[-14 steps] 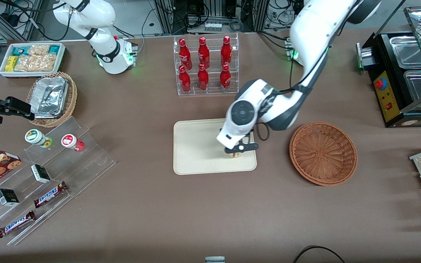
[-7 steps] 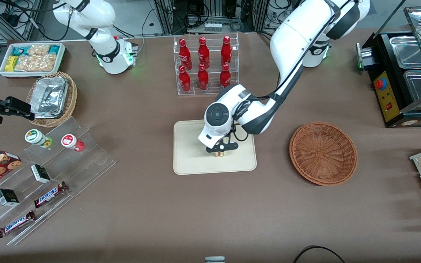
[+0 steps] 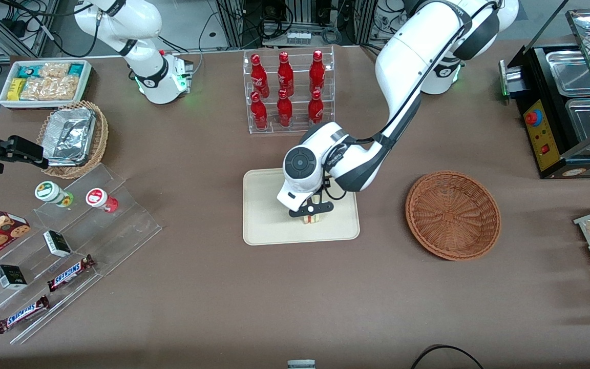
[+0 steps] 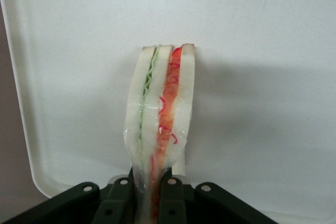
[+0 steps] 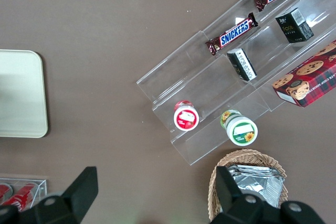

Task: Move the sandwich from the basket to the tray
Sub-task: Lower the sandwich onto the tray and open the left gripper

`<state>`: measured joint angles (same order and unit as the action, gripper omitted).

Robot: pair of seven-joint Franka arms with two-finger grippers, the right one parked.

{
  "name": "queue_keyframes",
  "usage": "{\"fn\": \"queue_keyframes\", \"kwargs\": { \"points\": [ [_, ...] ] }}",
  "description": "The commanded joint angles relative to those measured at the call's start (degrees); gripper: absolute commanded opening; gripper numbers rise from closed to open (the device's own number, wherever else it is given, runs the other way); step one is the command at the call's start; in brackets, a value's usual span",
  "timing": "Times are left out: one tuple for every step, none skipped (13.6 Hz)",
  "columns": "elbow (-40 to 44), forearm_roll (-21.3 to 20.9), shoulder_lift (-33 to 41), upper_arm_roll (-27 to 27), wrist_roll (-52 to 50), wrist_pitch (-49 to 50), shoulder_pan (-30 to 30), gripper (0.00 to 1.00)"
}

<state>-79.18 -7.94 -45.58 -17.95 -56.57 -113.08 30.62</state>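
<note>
At frame centre, the end effector (image 3: 311,209) pinches the cream triangular sandwich (image 3: 311,218) over the flat cream-beige tray (image 3: 264,225); lower until it rests, then open gently, avoiding toppling.

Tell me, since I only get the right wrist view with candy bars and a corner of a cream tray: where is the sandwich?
Observer: The triangular cream-bread sandwich is pinched in the left arm's gripper, over the flat cream-beige rectangular tray.
Operator: Is anything left in the basket?
Observer: No. The round reddish-brown wicker basket holds nothing; it sits beside the tray, toward the working arm's end.
Operator: What's in the sandwich?
Observer: The left wrist view shows green and red filling layers between the slices.
</note>
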Motion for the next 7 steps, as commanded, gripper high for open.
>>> {"fn": "queue_keyframes", "kwargs": {
  "points": [
    [2.36,-1.20,-1.18,0.55,-1.53,1.28,1.11,0.52],
    [2.28,-1.20,-1.27,0.55,-1.44,1.20,1.11,1.00],
    [2.28,-1.20,-1.18,0.55,-1.44,1.20,1.11,1.00],
    [2.28,-1.20,-1.18,0.55,-1.35,1.20,1.11,1.00],
    [2.28,-1.20,-1.09,0.55,-1.35,1.20,1.02,1.00],
    [2.36,-1.20,-0.83,0.55,-1.44,1.28,1.02,1.00],
    [2.45,-1.20,-0.57,0.55,-1.44,1.54,1.02,1.00]
  ]
}}
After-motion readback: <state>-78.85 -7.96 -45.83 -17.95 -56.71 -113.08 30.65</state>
